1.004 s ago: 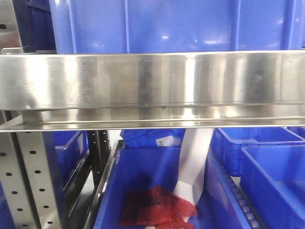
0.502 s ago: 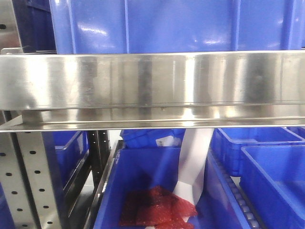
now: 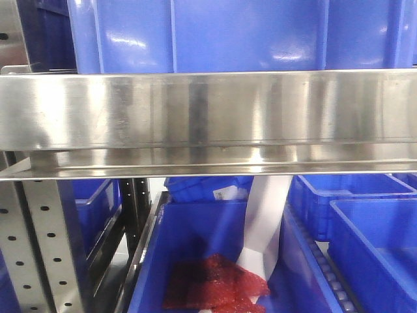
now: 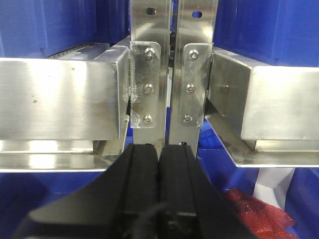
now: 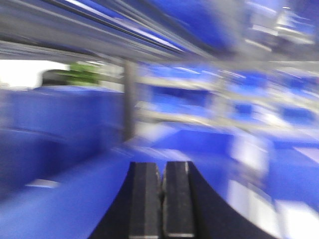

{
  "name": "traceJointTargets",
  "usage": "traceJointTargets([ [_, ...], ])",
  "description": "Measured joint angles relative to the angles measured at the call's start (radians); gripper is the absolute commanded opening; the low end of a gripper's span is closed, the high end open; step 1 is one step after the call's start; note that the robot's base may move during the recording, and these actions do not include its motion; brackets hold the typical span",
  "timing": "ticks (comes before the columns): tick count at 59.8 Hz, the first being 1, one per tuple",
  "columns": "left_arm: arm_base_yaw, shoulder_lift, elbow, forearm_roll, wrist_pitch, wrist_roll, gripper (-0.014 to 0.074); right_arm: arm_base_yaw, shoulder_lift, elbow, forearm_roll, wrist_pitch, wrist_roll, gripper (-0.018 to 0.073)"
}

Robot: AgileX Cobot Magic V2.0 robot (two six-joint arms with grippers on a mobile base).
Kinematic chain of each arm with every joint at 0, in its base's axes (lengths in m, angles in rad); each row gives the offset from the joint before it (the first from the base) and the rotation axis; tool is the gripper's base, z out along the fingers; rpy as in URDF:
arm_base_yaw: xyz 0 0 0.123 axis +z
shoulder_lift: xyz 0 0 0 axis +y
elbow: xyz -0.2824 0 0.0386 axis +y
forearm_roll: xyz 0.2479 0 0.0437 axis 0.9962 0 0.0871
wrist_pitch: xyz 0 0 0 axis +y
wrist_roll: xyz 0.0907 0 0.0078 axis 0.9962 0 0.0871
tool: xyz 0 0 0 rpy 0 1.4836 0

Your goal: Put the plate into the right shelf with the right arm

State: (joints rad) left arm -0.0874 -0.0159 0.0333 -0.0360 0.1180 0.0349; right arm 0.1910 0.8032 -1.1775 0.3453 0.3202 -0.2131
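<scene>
Pressing together with nothing between them, the 2 black rubber-faced pads of the right gripper (image 5: 153, 199) were closed and empty; the pale round plate appeared in no view, so its place could not be told. That wrist view was smeared, probably the arm swinging, likely to go for the plate. The left gripper (image 4: 158, 184) was likewise shut on nothing, parked before 2 perforated steel uprights (image 4: 172, 64). Beyond, the shiny stainless right shelf (image 3: 208, 107) carried a smooth blue plastic bin (image 3: 195, 32) behind its broad front lip.

Left pincer (image 4: 158, 164) and right pincer (image 5: 161, 194) both closed (pads touching)
</scene>
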Motion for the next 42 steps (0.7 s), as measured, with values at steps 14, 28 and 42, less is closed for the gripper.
traceJointTargets([
  [14,0.0,0.0,0.0,0.0,0.0,0.0,-0.0047,-0.09,-0.207,0.223,-0.242,-0.001,0.245,0.0056],
  [28,0.0,0.0,0.0,0.0,0.0,0.0,-0.0047,-0.189,-0.433,0.439,-0.295,-0.004,0.314,0.0056],
  [42,0.0,0.0,0.0,0.0,0.0,0.0,-0.0047,-0.206,-0.662,0.678,-0.305,-0.004,0.317,0.0056],
])
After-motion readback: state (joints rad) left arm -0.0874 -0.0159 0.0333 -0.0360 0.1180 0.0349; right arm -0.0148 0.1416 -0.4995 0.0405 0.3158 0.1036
